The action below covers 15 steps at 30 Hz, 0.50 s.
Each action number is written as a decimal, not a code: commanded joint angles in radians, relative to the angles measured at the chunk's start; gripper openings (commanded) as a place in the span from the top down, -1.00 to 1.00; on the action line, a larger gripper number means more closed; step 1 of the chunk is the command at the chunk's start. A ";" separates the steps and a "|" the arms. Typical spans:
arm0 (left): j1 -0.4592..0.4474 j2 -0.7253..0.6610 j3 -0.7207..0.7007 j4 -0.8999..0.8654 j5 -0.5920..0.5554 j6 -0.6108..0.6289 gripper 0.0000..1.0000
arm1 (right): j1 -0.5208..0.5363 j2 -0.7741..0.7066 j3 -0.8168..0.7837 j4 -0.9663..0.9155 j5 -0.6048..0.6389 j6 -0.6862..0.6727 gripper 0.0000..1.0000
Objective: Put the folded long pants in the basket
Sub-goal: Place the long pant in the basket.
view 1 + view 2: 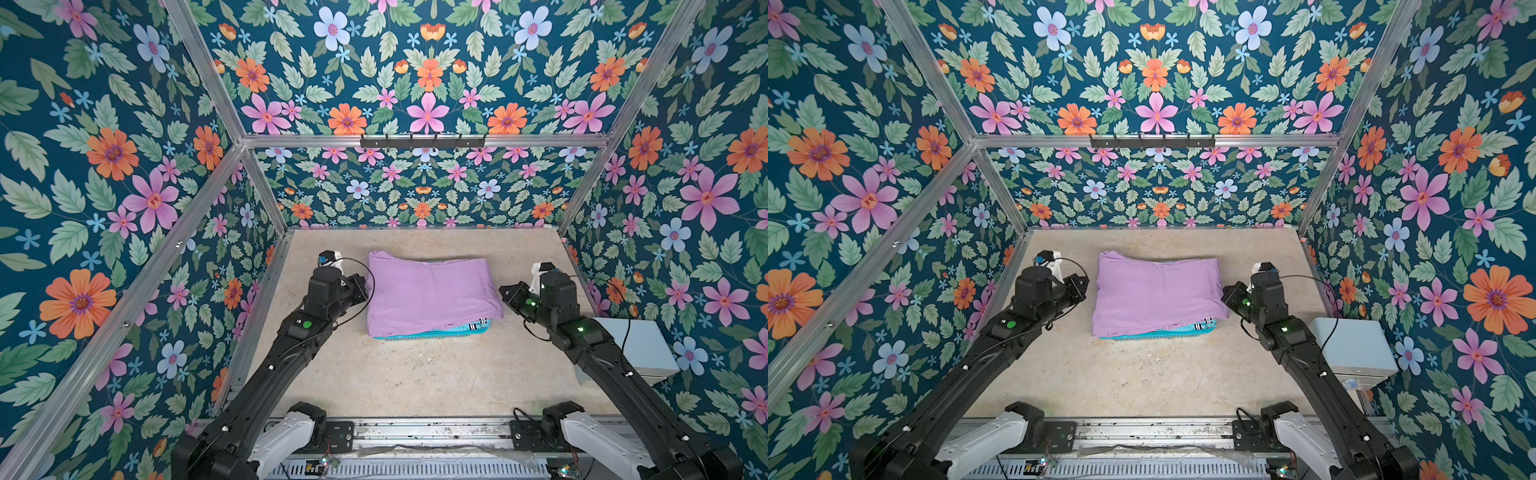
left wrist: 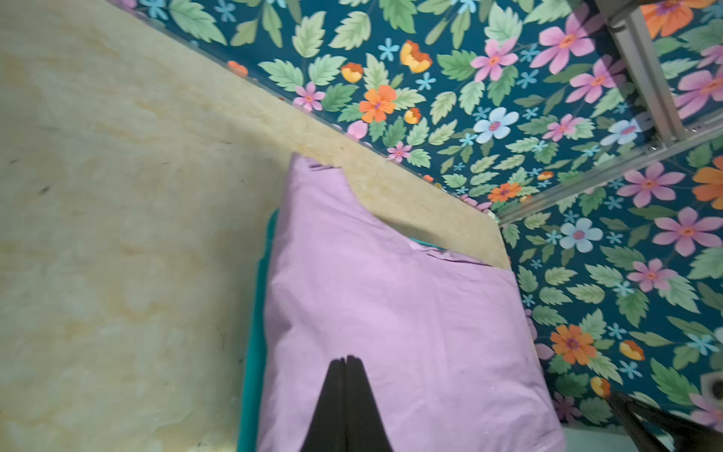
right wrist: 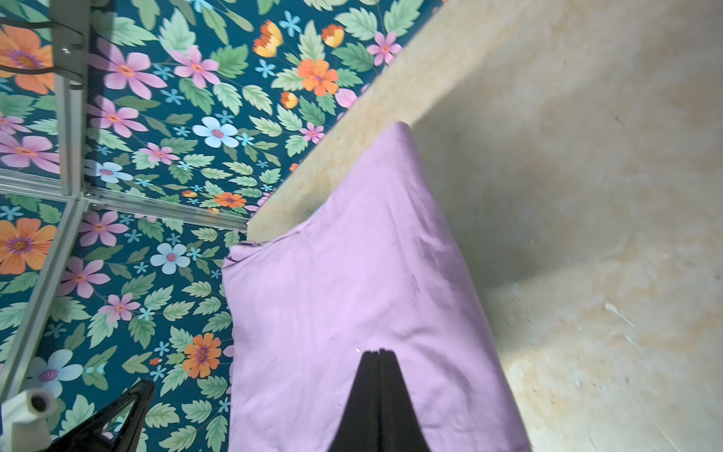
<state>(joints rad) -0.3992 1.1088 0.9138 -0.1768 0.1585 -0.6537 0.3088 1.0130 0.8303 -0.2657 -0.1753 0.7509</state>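
Observation:
A lilac folded pair of long pants (image 1: 430, 297) (image 1: 1158, 295) lies on top of a stack at the middle of the table. Under it peeks a turquoise pair with a striped waistband (image 1: 469, 325). The teal basket (image 1: 395, 337) shows only as a mesh edge beneath the stack's near side and as a teal strip (image 2: 254, 352) beside the lilac cloth. My left gripper (image 1: 360, 286) (image 2: 346, 358) is shut and empty at the stack's left edge. My right gripper (image 1: 505, 291) (image 3: 378, 351) is shut and empty at its right edge. Both wrist views look across the lilac pants (image 2: 391, 313) (image 3: 352, 293).
A pale blue-grey box (image 1: 640, 349) stands at the right wall beside my right arm. The beige table (image 1: 415, 374) is walled by floral panels and aluminium posts. A black hook rail (image 1: 423, 141) hangs on the back bar.

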 commanded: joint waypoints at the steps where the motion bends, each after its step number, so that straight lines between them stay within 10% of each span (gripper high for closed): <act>1: 0.004 0.157 0.093 0.056 0.160 0.042 1.00 | 0.001 0.131 0.076 0.048 -0.092 -0.005 1.00; 15: 0.116 0.749 0.400 0.125 0.182 0.100 1.00 | -0.064 0.720 0.311 0.214 -0.171 0.073 1.00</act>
<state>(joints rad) -0.3195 1.8091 1.2995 -0.0547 0.3389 -0.5739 0.2749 1.6913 1.1412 -0.0654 -0.3515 0.8169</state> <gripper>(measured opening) 0.067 0.059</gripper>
